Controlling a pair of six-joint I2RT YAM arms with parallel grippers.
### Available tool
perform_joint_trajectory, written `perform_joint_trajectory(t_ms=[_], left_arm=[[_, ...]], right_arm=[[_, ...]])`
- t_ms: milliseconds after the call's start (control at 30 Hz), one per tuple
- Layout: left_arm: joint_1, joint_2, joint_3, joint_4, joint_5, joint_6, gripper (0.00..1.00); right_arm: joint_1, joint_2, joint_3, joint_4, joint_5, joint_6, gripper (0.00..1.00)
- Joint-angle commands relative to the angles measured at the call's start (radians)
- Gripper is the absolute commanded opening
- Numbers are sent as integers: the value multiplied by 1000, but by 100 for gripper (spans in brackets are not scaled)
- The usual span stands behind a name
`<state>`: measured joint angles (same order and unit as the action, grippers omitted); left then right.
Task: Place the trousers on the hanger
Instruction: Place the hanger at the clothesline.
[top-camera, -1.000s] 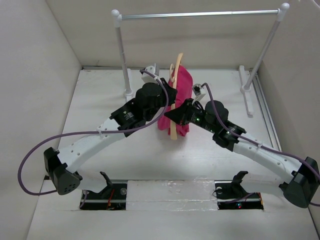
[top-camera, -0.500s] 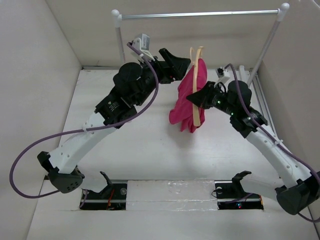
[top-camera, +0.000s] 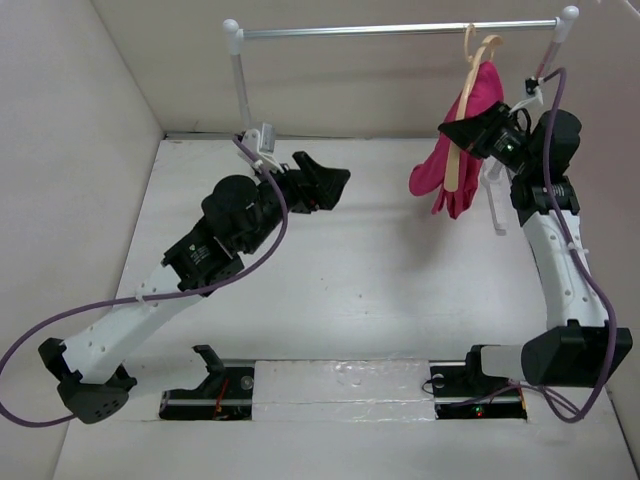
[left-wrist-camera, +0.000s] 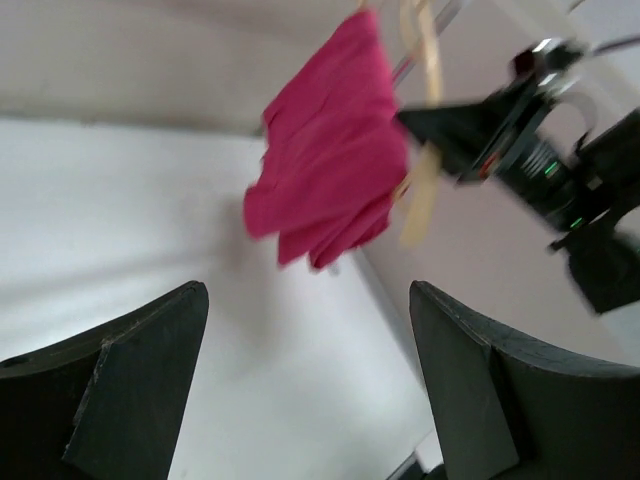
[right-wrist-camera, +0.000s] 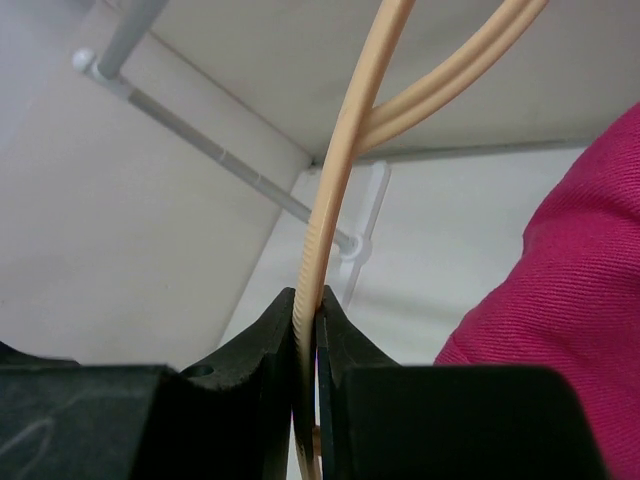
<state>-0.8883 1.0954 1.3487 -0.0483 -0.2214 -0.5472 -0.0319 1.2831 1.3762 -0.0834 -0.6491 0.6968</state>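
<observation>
Trousers (top-camera: 434, 178) drape the hanger (top-camera: 457, 170) that the right pincer (top-camera: 448, 127) pinches; the left pincer (left-wrist-camera: 305, 380) gapes empty. Seat it fully over the rail (top-camera: 400, 30) before letting go.

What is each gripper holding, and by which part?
Right gripper pinches the hanger by its thin wooden frame, trousers draped on it. Left gripper is open, empty.

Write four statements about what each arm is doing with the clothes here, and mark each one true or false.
1. The right tool is shut on the hanger. True.
2. The left tool holds the trousers. False: it is open and empty, and the trousers are draped on the hanger.
3. The trousers are blue. False: they are pink.
4. The hanger is held up near the right end of the rail. True.
</observation>
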Motion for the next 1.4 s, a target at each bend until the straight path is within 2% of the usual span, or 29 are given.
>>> perform_joint_trajectory(t_ms=[0,167,367,733,1267,1333,1367], left_arm=[[2,-54,-124,-12,-10,-25,78],[2,-101,-259,-24,-6,-56,78],[2,-101,-332,-18,33,-79,78],[-29,-46,-339,-9,45,-80,77],[-29,-12,-309,-25,28,-97,77],[-29,-9,-304,-30,22,-97,77],[-29,-5,-300,-35,22,-99,77]], right_arm=[[-43,-2,99,394,-93,95,0],[-97,56,145,474,-93,176,0],[-203,103,130,634,-103,308,0],[-315,211,142,826,-149,470,0],[-333,317,73,875,-181,463,0],[-342,320,54,883,-199,455,10],[-342,315,44,880,-201,442,18]])
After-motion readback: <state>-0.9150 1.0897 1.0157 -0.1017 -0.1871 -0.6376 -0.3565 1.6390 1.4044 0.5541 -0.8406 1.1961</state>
